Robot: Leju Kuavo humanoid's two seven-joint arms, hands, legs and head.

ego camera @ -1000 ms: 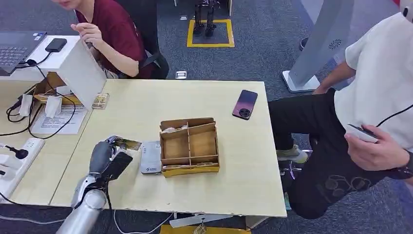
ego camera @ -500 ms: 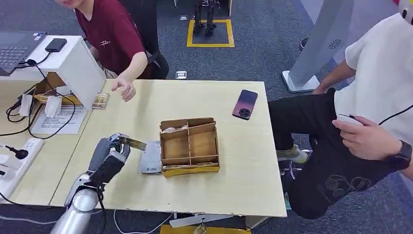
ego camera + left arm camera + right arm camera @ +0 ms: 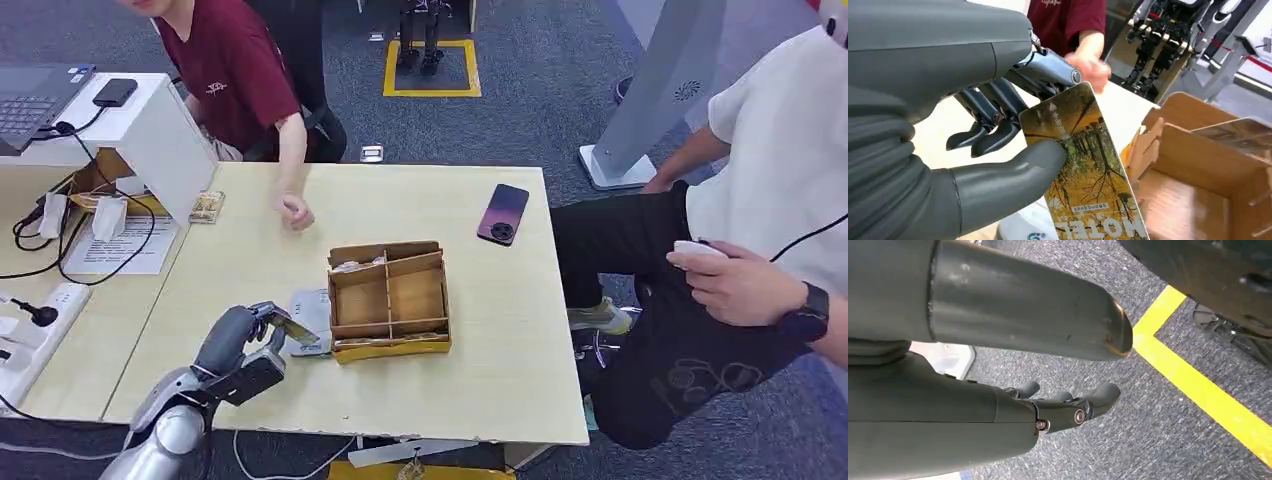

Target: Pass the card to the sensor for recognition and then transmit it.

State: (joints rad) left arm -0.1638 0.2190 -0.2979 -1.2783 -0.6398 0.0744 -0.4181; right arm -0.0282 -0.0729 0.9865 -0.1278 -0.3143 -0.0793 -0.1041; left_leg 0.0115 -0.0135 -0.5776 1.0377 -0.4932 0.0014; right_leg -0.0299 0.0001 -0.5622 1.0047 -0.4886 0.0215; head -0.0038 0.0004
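Note:
My left hand (image 3: 243, 345) pinches a yellow hotel card (image 3: 297, 328) between thumb and fingers, holding it just over the near end of the grey card sensor (image 3: 311, 320) on the table. Up close, the left hand (image 3: 948, 125) grips the card (image 3: 1083, 165) by one edge, with the sensor (image 3: 1023, 231) under it. The cardboard divided box (image 3: 389, 297) stands right of the sensor. My right hand (image 3: 1068, 407) hangs over the carpet with fingers extended and nothing in it.
A person in a maroon shirt rests a fist (image 3: 295, 213) on the table's far side. A phone (image 3: 503, 213) lies at the far right. A second person (image 3: 770, 200) sits to the right. A white stand (image 3: 150, 125) and cables (image 3: 40, 230) are at the left.
My left hand has carried the card rightward and nearer, to above the sensor. The person in maroon has reached an arm out and set a fist on the table.

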